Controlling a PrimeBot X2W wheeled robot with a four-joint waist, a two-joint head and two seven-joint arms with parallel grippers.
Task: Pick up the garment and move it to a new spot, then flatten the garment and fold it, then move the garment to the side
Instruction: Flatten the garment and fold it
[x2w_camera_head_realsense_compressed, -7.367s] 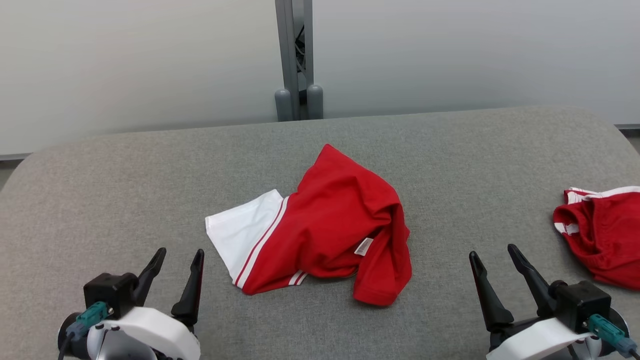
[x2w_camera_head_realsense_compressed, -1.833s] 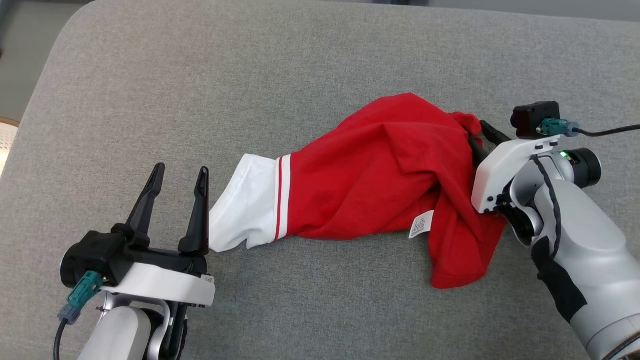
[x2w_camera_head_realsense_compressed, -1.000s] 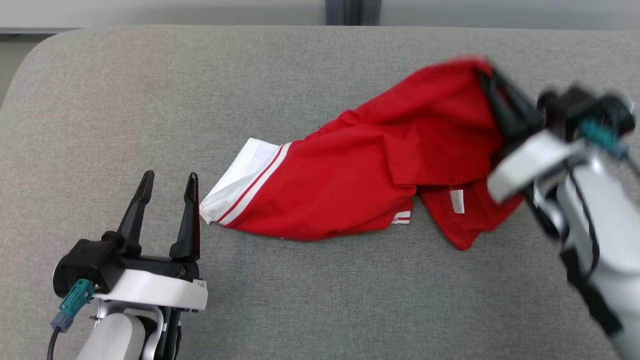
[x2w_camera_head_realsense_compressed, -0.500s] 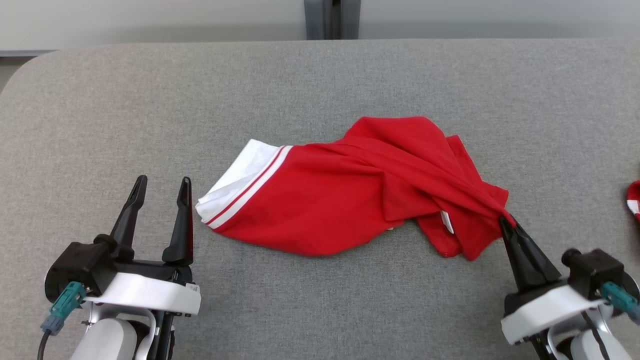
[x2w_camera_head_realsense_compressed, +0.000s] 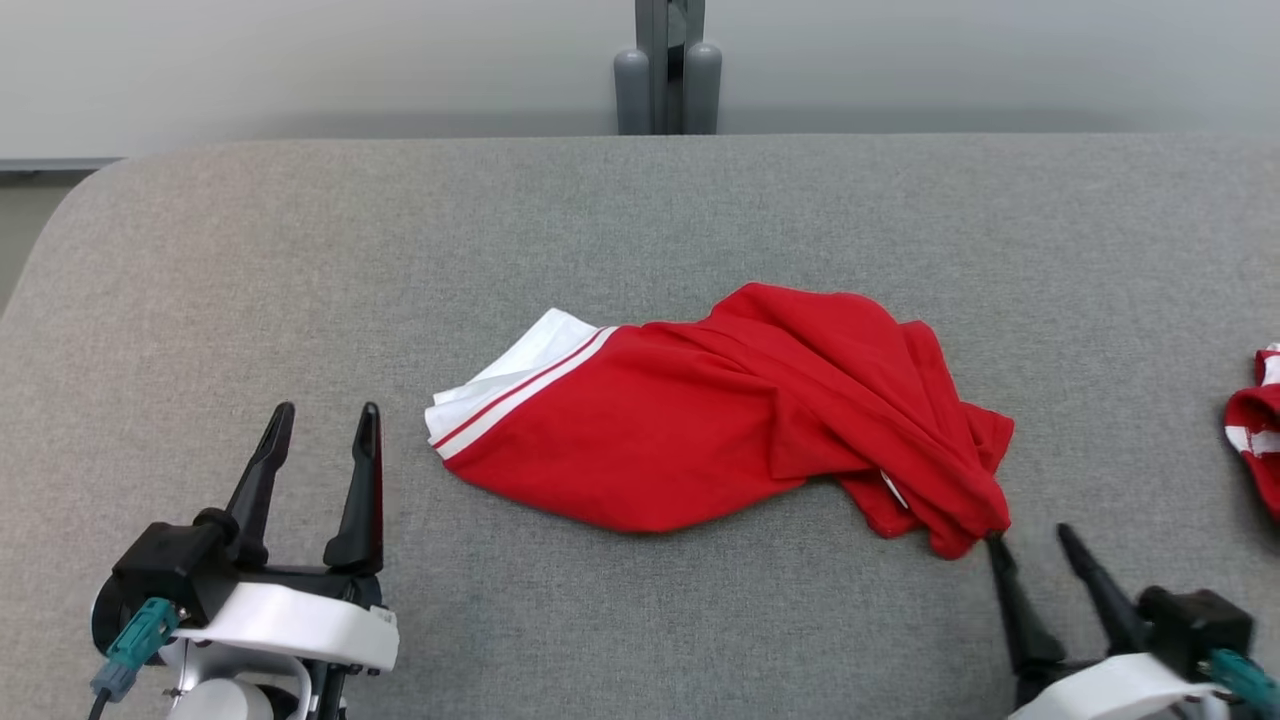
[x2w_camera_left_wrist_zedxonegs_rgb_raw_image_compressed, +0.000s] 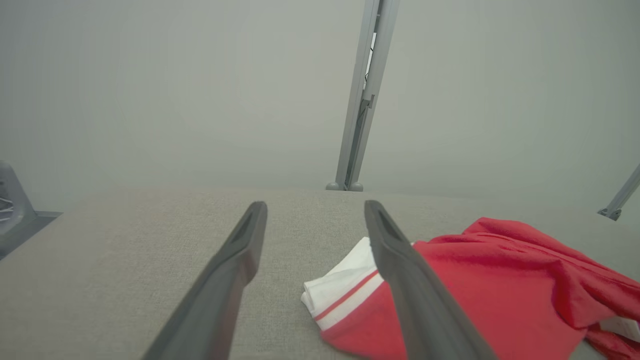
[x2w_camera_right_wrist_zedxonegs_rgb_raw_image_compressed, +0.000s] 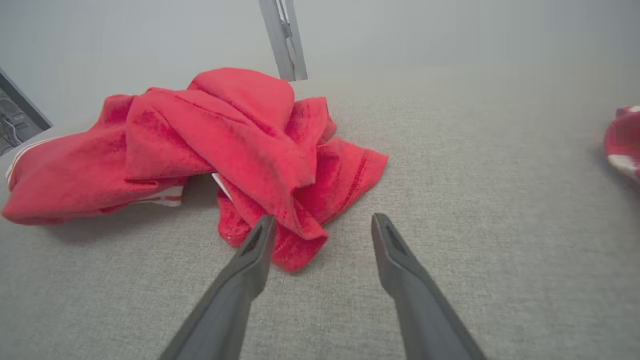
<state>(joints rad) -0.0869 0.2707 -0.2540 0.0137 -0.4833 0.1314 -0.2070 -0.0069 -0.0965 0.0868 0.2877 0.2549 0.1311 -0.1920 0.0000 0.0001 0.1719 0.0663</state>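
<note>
Garment: the red garment (x2w_camera_head_realsense_compressed: 720, 440) with a white, red-striped end lies crumpled near the middle of the grey padded surface (x2w_camera_head_realsense_compressed: 300, 250). The white end points to the robot's left and the bunched red folds to its right.
Garment's near corner: the lower right corner rests at the tip of the inner finger of the right gripper (x2w_camera_head_realsense_compressed: 1030, 536) — touching or just short of it, the views do not settle which.
Right gripper: its fingers are spread with nothing between them; bare surface shows in the gap in the right wrist view.
Left gripper: the left gripper (x2w_camera_head_realsense_compressed: 327, 410) is also spread, low at the left, near the white end but apart from it.
Open room: wide bare surface lies behind the garment up to the far edge, and to the left as far as the rounded corner. A bare strip runs along the front between the two grippers.
Right side: a second red cloth (x2w_camera_head_realsense_compressed: 1255, 440) with white stripes sits at the right border, well apart from the garment, with bare surface between them.
Beyond the far edge: a grey post (x2w_camera_head_realsense_compressed: 660, 70) stands against a pale wall.
Change from half a second ago: the right gripper's fingers were then pressed together on the garment's right corner. Now they stand apart and the corner lies free on the surface — the left gripper is as it was.
</note>
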